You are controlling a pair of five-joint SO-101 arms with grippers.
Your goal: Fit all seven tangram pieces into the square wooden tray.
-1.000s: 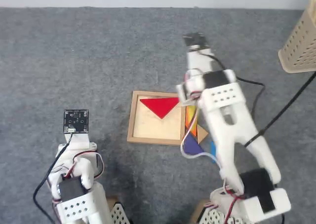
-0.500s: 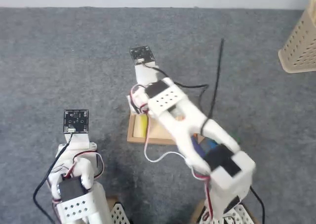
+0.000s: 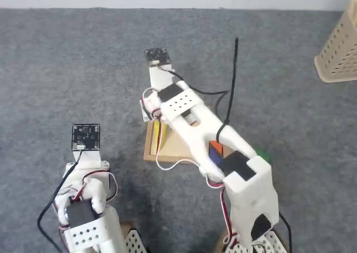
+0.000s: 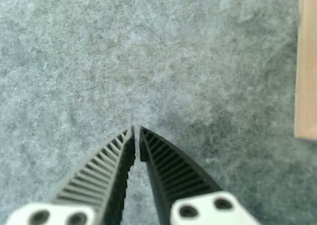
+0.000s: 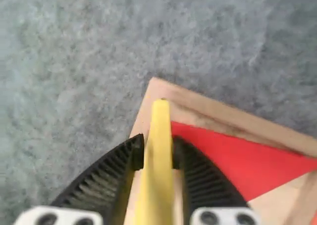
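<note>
Carrying arm, high view: the right arm [image 3: 192,122] is stretched across the square wooden tray [image 3: 148,150], with its wrist over the far-left corner. A flat yellow tangram piece [image 3: 160,137] is seen on edge beneath it.
Loose piece, high view: a flat orange piece [image 3: 216,147] is located just beside the tray's right rim, partly covered by the arm.
Idle arm, high view: the left arm [image 3: 83,208] is parked apart from the tray, on its left.
Basket, high view: a beige perforated basket [image 3: 339,47] is placed well apart, and nothing is obstructed by it.
Left gripper, left wrist view: the left gripper [image 4: 135,132] is closed on nothing, tips meeting, above grey carpet [image 4: 99,46].
Right gripper, right wrist view: the right gripper [image 5: 157,146] is clamped on the yellow piece, whose long axis runs straight ahead towards the tray corner.
Red triangle, right wrist view: a red triangular piece [image 5: 237,158] is laid flat inside the tray, just beside the yellow tip.
Coming move: it is judged that the yellow piece must be laid flat on bare wood beside the red triangular piece. The space is limited by the rim and the red edge. The right arm is the nearer.
</note>
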